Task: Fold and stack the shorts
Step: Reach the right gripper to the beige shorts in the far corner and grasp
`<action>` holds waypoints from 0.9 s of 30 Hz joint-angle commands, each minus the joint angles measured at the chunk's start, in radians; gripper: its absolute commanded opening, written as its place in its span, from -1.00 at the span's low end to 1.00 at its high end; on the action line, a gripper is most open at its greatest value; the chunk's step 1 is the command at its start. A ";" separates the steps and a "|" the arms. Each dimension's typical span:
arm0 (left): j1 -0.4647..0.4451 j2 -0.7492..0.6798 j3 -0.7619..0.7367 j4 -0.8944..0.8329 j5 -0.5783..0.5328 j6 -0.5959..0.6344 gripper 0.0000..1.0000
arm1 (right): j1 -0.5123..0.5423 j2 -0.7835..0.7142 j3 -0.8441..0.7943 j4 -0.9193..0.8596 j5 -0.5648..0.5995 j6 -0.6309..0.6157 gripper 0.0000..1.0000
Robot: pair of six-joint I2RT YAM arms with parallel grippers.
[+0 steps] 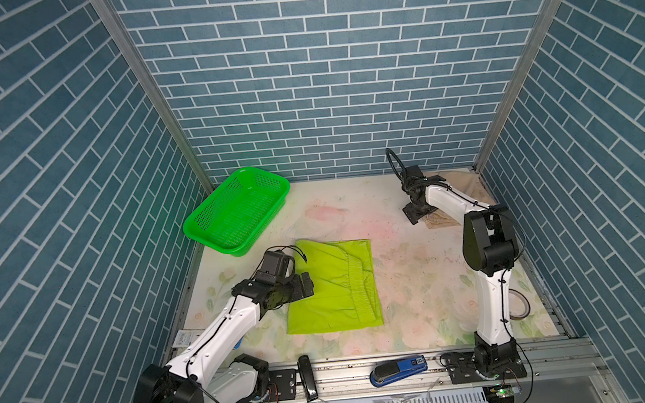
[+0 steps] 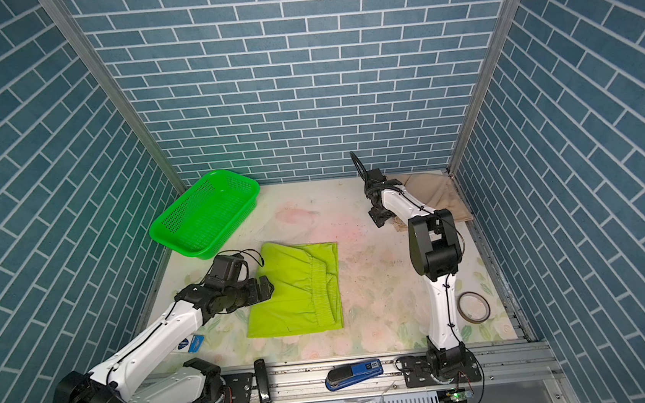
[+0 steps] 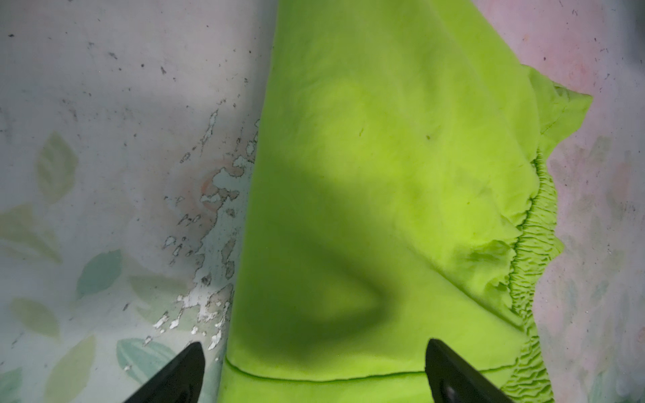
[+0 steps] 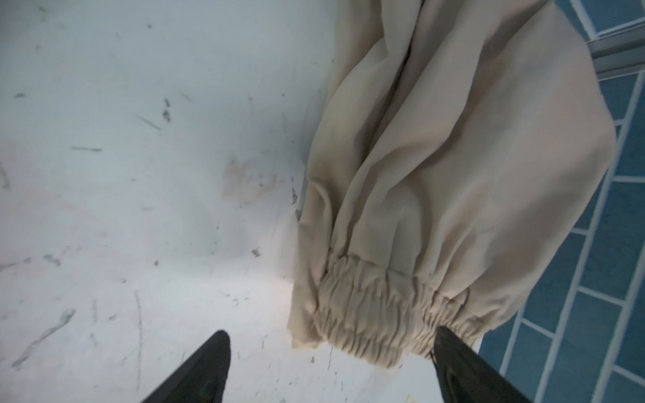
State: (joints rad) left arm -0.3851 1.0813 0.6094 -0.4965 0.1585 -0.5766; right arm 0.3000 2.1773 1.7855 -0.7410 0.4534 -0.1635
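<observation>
we see the lime green shorts (image 1: 332, 285) lying flat on the floral table mat (image 1: 407, 282), a little left of the middle. they are folded into a rough rectangle, with the gathered elastic waistband running along the right part of it in both top views. the left gripper (image 1: 306, 285) sits over the left edge of these shorts with its jaws spread wide and nothing between them. in the left wrist view one black finger (image 3: 181, 370) stands over bare mat and the other over the green cloth, near the stitched hem. the tips may be touching the fabric, but we cannot tell from these views.

the beige shorts (image 2: 431, 193) lie bunched in the far right corner of the table, up against the blue brick wall, well apart from the green pair. the right gripper (image 1: 417, 214) hangs just beside them, on the side toward the middle of the table. its jaws are wide apart and hold nothing. in the right wrist view the ruffled beige waistband (image 4: 377, 307) lies between the fingers, close to one of them.

a bright green perforated basket (image 1: 234, 218) rests at the far left, near the green shorts but not touching them. a blue stapler (image 1: 397, 367) lies on the front rail.
</observation>
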 commanded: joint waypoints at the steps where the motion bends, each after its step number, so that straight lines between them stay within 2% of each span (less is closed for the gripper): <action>1: 0.015 0.012 -0.008 0.000 0.004 0.003 0.99 | -0.019 0.074 0.036 -0.024 0.030 -0.062 0.83; 7: 0.029 0.023 -0.009 0.013 0.021 0.004 0.99 | -0.053 0.104 0.020 -0.022 0.004 -0.059 0.82; 10: 0.036 0.038 -0.001 0.016 0.026 0.006 0.99 | -0.059 0.104 -0.010 -0.015 -0.004 -0.054 0.74; 15: 0.041 0.057 0.012 0.021 0.032 0.011 0.99 | -0.068 0.097 -0.048 -0.013 -0.038 -0.019 0.19; 22: 0.054 0.053 0.021 0.008 0.031 0.029 0.99 | -0.070 0.051 -0.116 -0.005 -0.109 0.043 -0.96; 27: 0.071 0.051 0.021 0.007 0.032 0.035 0.99 | -0.058 -0.043 -0.212 0.002 -0.198 0.152 -1.00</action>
State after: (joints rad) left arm -0.3271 1.1343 0.6117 -0.4801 0.1848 -0.5602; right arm 0.2356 2.1826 1.6341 -0.6540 0.3634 -0.0986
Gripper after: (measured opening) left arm 0.996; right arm 0.071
